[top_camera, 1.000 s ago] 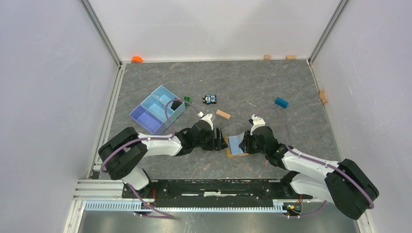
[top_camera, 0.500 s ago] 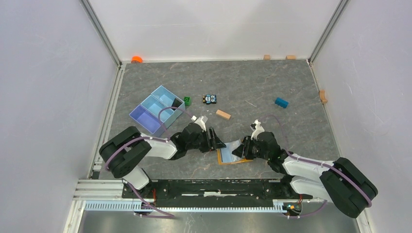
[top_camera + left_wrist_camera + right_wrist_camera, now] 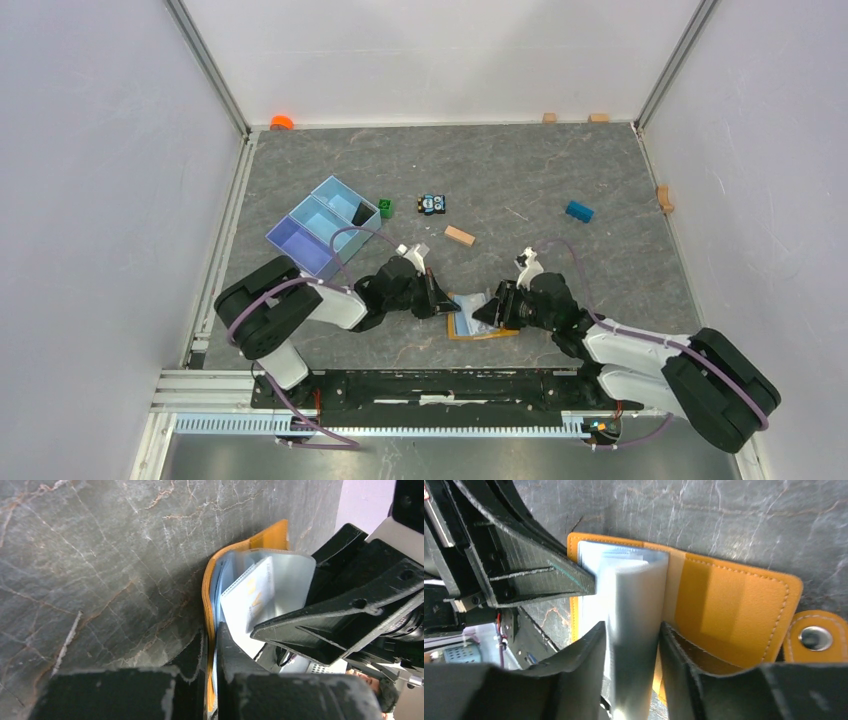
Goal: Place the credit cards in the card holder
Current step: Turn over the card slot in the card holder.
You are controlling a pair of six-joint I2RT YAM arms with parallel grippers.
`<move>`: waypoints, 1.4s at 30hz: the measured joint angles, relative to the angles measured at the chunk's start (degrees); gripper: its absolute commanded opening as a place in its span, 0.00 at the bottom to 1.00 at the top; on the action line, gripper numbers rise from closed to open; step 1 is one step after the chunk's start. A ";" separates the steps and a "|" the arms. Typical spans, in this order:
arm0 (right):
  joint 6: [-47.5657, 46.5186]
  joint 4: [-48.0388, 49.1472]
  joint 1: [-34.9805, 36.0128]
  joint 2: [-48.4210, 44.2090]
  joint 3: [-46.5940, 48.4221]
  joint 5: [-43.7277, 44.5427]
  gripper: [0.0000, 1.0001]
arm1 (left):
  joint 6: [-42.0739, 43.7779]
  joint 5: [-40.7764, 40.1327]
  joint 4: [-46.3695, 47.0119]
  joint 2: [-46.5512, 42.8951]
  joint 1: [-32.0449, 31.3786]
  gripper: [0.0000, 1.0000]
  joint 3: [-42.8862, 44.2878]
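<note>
Largely, black jaws cover the open card holder

- The left arm and the right arm are built from white link shells joined by bulky, rounded black housings.
- A thin purple cable is looped along each arm.
- The left pincer and the right pincer are matte black, each topped by a small white part.
- In the wrist views, rough, grainy black fingers are seen along the bottom edge.
- A black bar on a silver slotted rail is seen at the bottom of the frame.
</note>
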 measured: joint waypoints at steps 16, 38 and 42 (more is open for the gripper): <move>-14.34 -24.50 -1.11 -13.51 13.33 13.53 0.84 | 13.62 -11.19 -51.15 -10.29 -0.22 0.02 22.86; -19.61 -27.50 -1.14 -19.50 12.96 11.72 0.81 | 23.10 -22.97 -87.14 -0.70 -1.73 0.03 46.25; -16.13 -21.07 -1.16 -18.69 10.36 6.62 0.78 | 22.99 -22.56 -86.75 0.74 -1.73 0.03 46.14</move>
